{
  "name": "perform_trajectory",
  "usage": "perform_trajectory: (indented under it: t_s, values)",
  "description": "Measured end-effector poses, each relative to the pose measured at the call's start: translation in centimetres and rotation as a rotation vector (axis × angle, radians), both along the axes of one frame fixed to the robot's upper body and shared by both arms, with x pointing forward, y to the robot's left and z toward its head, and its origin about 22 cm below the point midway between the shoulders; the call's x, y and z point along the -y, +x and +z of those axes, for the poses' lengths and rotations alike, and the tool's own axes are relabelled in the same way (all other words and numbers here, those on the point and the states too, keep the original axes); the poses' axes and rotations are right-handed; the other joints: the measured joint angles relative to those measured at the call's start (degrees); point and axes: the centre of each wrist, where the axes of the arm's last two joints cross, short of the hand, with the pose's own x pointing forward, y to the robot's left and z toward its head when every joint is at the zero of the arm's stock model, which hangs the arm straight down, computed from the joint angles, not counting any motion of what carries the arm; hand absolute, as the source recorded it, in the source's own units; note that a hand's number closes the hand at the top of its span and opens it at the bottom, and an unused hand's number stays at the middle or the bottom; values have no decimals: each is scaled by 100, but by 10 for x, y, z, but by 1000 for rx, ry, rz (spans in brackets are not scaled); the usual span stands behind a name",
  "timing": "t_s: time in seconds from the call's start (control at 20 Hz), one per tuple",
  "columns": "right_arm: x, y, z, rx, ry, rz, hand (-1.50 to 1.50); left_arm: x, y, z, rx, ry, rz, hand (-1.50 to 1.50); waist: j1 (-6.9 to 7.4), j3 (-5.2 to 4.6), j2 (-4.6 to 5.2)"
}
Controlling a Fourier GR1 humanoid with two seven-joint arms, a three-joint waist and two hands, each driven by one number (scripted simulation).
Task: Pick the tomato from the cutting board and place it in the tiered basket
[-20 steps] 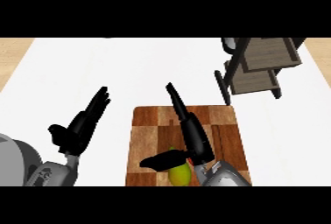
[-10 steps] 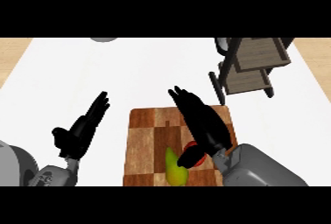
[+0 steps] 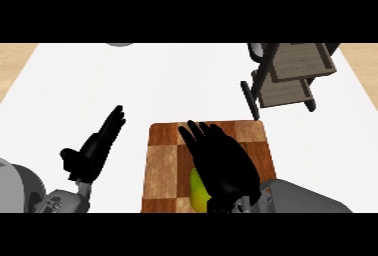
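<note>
Over the cutting board (image 3: 166,165), right hand (image 3: 221,165) flat, fingers straight, hiding the tomato; reach step. Next: curl round it.

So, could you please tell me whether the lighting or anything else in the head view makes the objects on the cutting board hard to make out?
In the head view, lighting is even, with no glare on the white counter; the black right hand reads as a dark mass over the cutting board, covering only the right edge of a yellow-green item; no tomato is visible; the tiered basket looks soft-edged.
</note>
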Motion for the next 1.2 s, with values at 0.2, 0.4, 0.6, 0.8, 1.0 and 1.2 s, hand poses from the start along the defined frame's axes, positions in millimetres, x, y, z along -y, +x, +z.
perform_trajectory:
  t_s: [0.2,0.4,0.6,0.8,1.0,1.2]
  values:
    - [-6,-10,13,-5,6,7,-150,-2,1,0,4,-1,-13,0,19,6,18]
    - [-8,-12,11,46,-17,-23,-150,0,4,-1,3,1,-9,0,24,11,30]
    - [-6,-7,-8,48,-100,-65,-150,0,5,1,0,-8,-11,0,30,12,37]
    - [-3,0,-25,13,-140,-109,-150,2,4,0,3,-10,-11,0,52,15,50]
    - [0,-1,-40,-13,-147,-129,-150,3,2,-1,6,-10,-16,0,69,19,60]
    - [2,-4,-53,-14,-158,-153,-150,1,6,3,5,-7,-17,0,73,21,65]
